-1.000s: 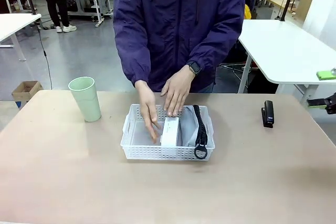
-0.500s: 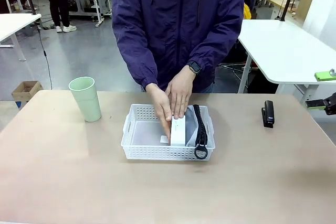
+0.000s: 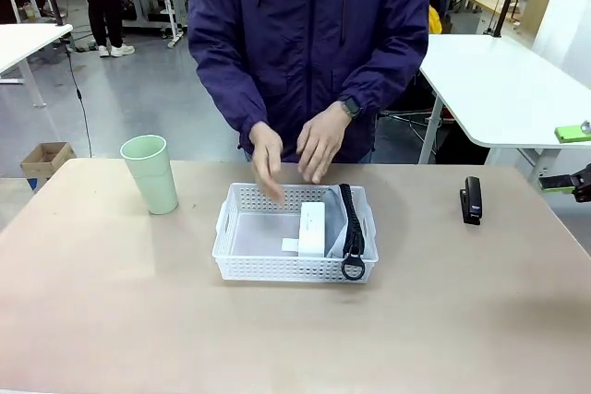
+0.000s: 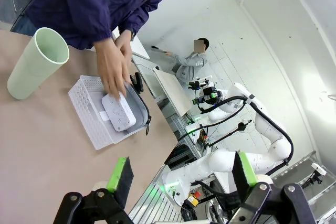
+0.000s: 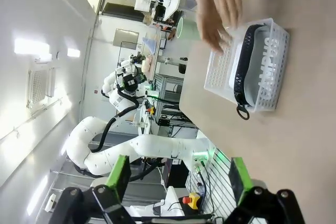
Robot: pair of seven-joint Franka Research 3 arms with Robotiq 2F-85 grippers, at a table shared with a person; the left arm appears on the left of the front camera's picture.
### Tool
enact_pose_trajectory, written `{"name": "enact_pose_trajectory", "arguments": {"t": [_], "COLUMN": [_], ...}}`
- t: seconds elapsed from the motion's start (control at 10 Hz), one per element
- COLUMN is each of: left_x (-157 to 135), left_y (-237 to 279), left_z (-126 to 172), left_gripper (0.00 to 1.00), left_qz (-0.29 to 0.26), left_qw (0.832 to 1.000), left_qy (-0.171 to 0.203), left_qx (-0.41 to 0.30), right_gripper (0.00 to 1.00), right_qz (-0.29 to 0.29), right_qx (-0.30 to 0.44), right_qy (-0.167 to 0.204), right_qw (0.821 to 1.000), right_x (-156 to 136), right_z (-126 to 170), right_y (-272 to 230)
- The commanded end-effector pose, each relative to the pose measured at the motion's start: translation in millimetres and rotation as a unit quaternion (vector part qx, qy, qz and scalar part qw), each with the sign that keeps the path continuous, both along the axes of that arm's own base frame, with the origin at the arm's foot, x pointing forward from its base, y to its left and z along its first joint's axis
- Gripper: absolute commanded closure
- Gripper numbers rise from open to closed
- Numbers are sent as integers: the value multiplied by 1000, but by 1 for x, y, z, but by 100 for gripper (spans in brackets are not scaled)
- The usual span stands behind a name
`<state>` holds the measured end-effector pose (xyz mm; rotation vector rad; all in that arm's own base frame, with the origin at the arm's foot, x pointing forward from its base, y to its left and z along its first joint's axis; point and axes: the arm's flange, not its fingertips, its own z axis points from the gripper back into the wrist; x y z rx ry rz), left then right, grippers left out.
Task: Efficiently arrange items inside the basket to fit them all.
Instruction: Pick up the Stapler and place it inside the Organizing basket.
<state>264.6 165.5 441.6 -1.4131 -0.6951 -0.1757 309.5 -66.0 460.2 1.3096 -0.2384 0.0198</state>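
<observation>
Packing midway: basket (image 3: 242, 263), frame centre, holds box (image 3: 312, 226) and pouch (image 3: 334, 219) at its right end. Cup (image 3: 150, 173) left, black device (image 3: 472, 200) right, on counter (image 3: 295, 339). Left hand (image 4: 182, 171) and right hand (image 5: 178, 174) gape empty. Next likely: fetch cup.

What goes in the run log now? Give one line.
in basket: box beside pouch | on table: cup, black device | person's hands: above basket | left hand: open | right hand: open
</observation>
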Motion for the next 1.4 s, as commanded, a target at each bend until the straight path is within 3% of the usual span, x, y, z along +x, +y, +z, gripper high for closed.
{"name": "enact_pose_trajectory", "arguments": {"t": [0.0,0.8,0.9,1.1,1.3], "left_x": [-1,-1,-1,-1,-1], "left_y": [-1,-1,-1,-1,-1], "left_z": [1,1,1,1,1], "left_gripper": [0,0,0,0,0], "left_qz": [-1,-1,-1,-1,-1], "left_qw": [1000,1000,1000,1000,1000], "left_qy": [-13,-13,-13,-13,-13], "left_qx": [-5,-5,-5,-5,-5], "right_gripper": [0,0,0,0,0], "right_qz": [-2,1,-23,-47,-131], "right_qx": [6,0,-87,-253,-422], "right_qy": [10,0,16,24,65], "right_qw": [1000,1000,996,966,895], "right_x": [-2,0,6,22,44], "right_z": [5,0,7,14,18], "right_y": [1,1,17,51,72]}}
